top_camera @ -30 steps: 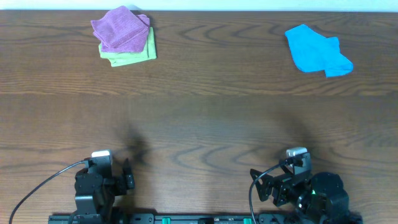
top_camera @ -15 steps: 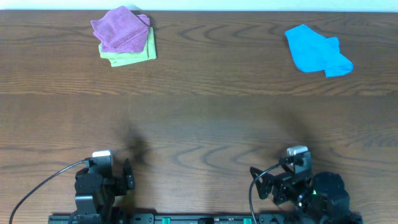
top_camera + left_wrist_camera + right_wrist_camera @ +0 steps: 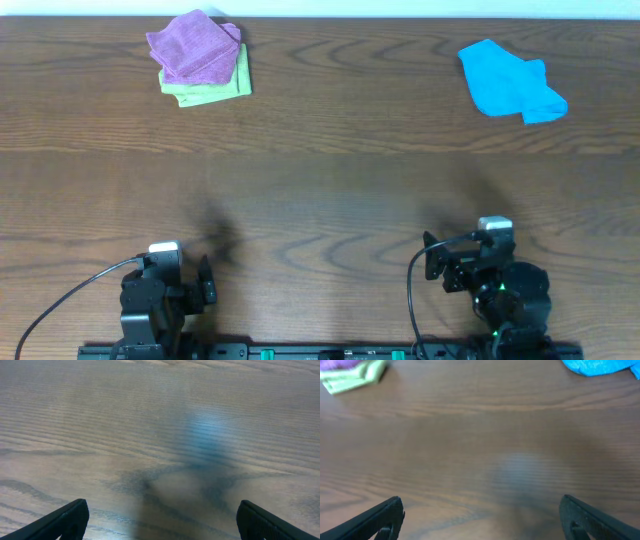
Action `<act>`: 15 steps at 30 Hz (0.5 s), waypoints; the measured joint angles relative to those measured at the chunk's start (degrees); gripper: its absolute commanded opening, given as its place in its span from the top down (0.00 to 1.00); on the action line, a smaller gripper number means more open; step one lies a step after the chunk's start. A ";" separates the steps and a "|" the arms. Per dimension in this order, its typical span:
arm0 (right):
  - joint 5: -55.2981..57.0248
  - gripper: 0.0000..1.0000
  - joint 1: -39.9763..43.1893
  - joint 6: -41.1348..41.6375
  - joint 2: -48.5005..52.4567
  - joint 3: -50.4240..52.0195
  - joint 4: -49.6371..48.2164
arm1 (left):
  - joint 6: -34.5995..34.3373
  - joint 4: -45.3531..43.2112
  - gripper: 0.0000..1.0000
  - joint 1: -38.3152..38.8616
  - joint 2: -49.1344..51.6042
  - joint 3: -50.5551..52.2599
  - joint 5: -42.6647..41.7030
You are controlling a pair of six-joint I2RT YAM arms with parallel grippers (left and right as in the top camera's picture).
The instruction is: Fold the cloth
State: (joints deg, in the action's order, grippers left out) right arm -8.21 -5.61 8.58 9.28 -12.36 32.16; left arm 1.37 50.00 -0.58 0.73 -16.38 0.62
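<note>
No spread lilac towel with a white tag shows in any view. A small folded purple cloth (image 3: 194, 46) lies on a folded green cloth (image 3: 210, 88) at the far left; their edges show in the right wrist view, purple (image 3: 337, 363) and green (image 3: 357, 375). My left gripper (image 3: 205, 281) is open and empty over bare wood near the front edge, as its wrist view (image 3: 160, 522) shows. My right gripper (image 3: 432, 264) is open and empty over bare wood (image 3: 480, 520).
A crumpled bright blue cloth (image 3: 510, 82) lies at the far right and shows at the top edge of the right wrist view (image 3: 600, 366). The dark wooden table (image 3: 320, 190) stretches between the cloths and the arms. Cables trail at the front by both arm bases.
My right arm has shifted a little to the right and away from the front edge, its gripper staying open. The left arm and the cloths have not moved.
</note>
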 measured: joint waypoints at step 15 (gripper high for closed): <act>0.15 0.01 5.14 -10.56 -8.39 2.47 7.67 | 0.00 -0.02 0.05 0.00 -0.04 0.00 0.00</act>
State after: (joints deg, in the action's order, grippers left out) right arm -8.05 -0.47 -1.98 0.89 -9.89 39.83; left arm 1.37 49.98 -0.58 0.69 -16.38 0.62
